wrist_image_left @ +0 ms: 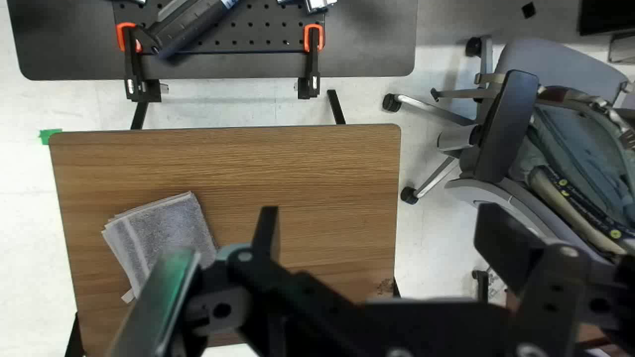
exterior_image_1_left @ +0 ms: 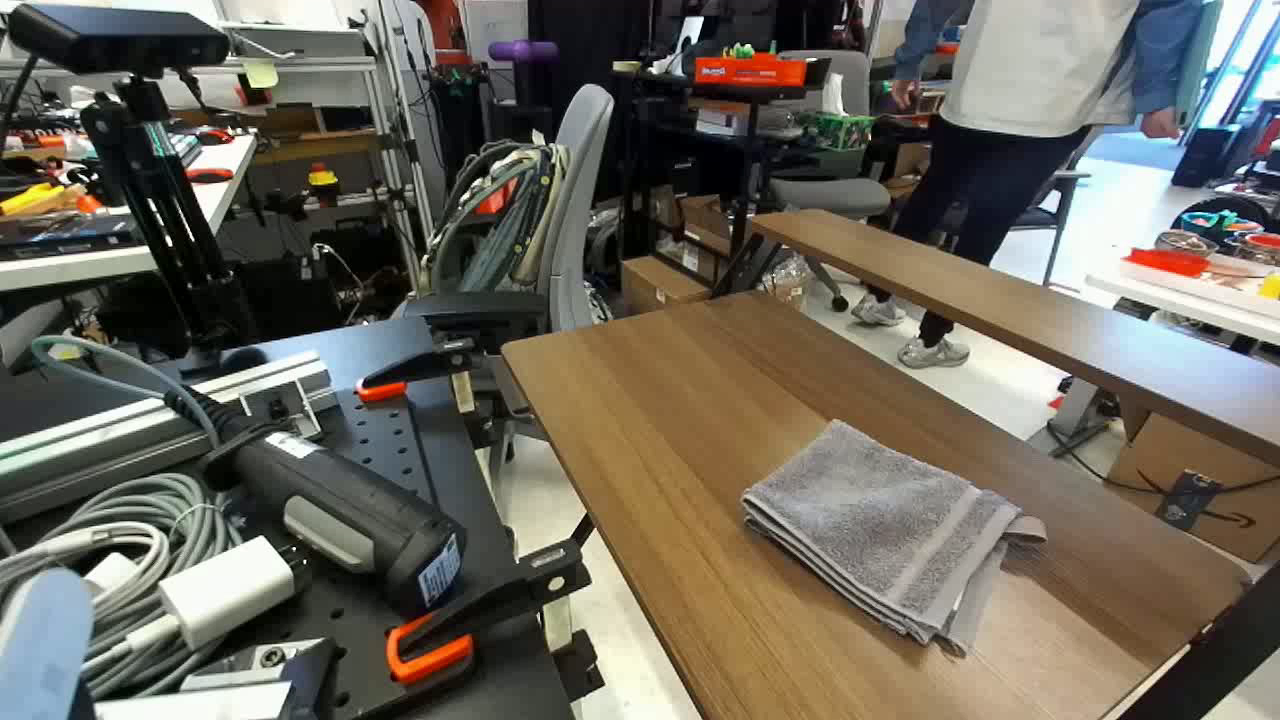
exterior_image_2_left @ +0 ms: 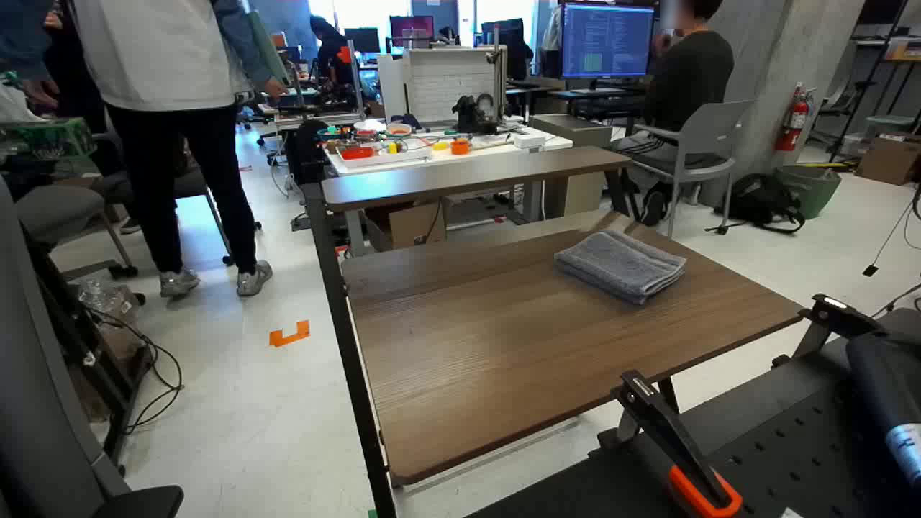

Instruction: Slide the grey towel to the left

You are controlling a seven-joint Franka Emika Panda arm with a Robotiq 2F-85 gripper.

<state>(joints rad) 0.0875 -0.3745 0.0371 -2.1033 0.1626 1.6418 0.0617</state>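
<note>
Closest of all is the robot's gripper (wrist_image_left: 381,233), big and black in the wrist view. Its two fingers (wrist_image_left: 266,230) stand wide apart with table and floor showing between them, so it grips nothing. The grey towel (wrist_image_left: 158,230) lies folded on the brown table (wrist_image_left: 297,173), well below the gripper and off to the left of the fingers in that view. One corner hides behind part of the gripper. Both exterior views show the towel flat on the wood, a little messy at its edges.

Along one long side of the table stands a raised brown board (exterior_image_1_left: 1000,290). Along the opposite side is a black bench (wrist_image_left: 367,52) with two clamps (wrist_image_left: 312,67), a black tool (exterior_image_1_left: 340,510) and looped grey cables (exterior_image_1_left: 185,490). Near one end sits a chair (wrist_image_left: 555,62) with a bag (wrist_image_left: 580,134).

A cardboard box (exterior_image_1_left: 1165,450) has a curved arrow mark. Print on the tool's white label (exterior_image_1_left: 440,570), a red box (exterior_image_1_left: 750,72) and a screen (exterior_image_2_left: 606,39) is too small to read.
</note>
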